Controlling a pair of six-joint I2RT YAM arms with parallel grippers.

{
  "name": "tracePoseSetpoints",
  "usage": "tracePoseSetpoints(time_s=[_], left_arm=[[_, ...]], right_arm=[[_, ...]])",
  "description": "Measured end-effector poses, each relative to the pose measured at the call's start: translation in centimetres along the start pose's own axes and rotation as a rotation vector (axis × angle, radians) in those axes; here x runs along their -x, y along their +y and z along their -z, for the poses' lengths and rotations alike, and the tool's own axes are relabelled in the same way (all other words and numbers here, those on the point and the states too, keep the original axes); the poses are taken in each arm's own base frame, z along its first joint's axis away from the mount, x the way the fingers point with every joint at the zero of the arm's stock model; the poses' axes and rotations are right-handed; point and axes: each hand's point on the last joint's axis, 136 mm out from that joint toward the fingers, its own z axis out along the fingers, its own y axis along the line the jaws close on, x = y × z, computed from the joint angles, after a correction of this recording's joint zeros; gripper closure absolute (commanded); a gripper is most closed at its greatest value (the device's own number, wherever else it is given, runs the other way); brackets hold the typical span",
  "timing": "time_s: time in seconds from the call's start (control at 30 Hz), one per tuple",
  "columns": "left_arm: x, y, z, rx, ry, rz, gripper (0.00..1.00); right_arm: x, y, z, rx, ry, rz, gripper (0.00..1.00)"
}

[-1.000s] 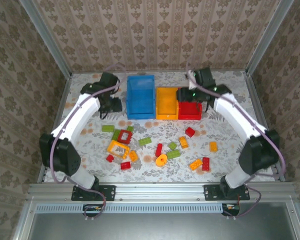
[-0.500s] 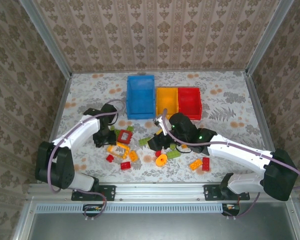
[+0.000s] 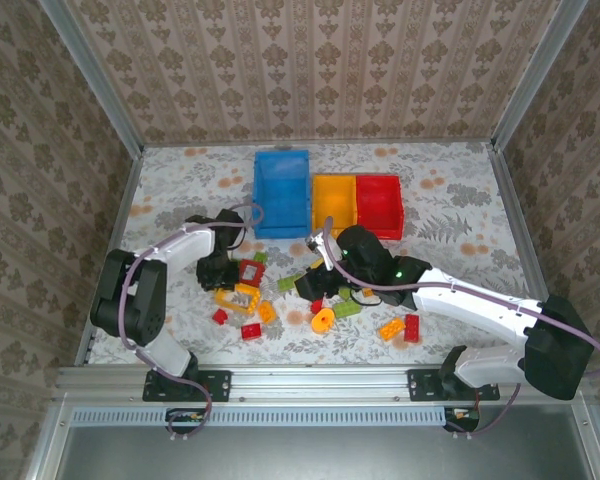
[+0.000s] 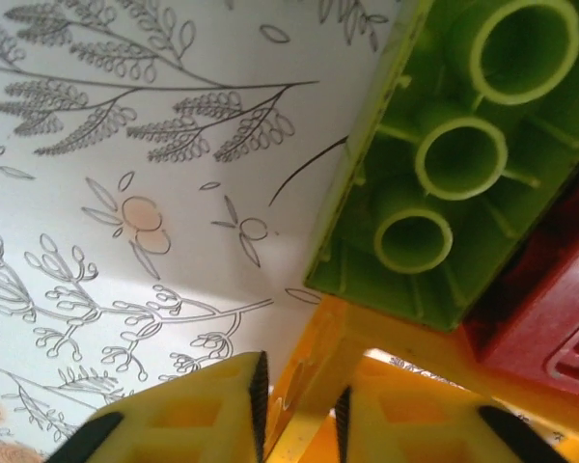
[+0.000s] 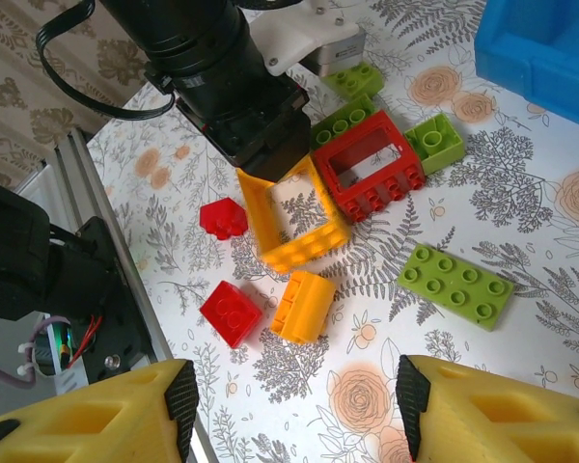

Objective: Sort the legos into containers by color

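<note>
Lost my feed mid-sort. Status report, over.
Left tool closing on yellow frame wall. Right tool open, empty, hovering. Green brick and red frame crowd the yellow frame.

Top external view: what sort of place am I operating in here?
Probably an enclosed robot test cell rather than a home: patterned wall panels box in the floral-covered table, aluminium frame posts run up the corners, and a metal rail spans the near edge.
</note>
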Motion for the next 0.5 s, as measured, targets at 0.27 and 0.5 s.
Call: tracePoseSetpoints(time_s=[0.27, 0.5], left_arm=[[0.1, -0.2, -0.1, 0.019, -0.007, -0.041, 0.93], [-0.1, -0.1, 3.1, 0.054, -0.062, -0.081, 1.0]], right_arm=[[0.0, 0.0, 0.0, -0.001, 0.0, 0.0, 0.43], [0.2, -0.8, 0.0, -0.043, -0.012, -0.001, 0.44]])
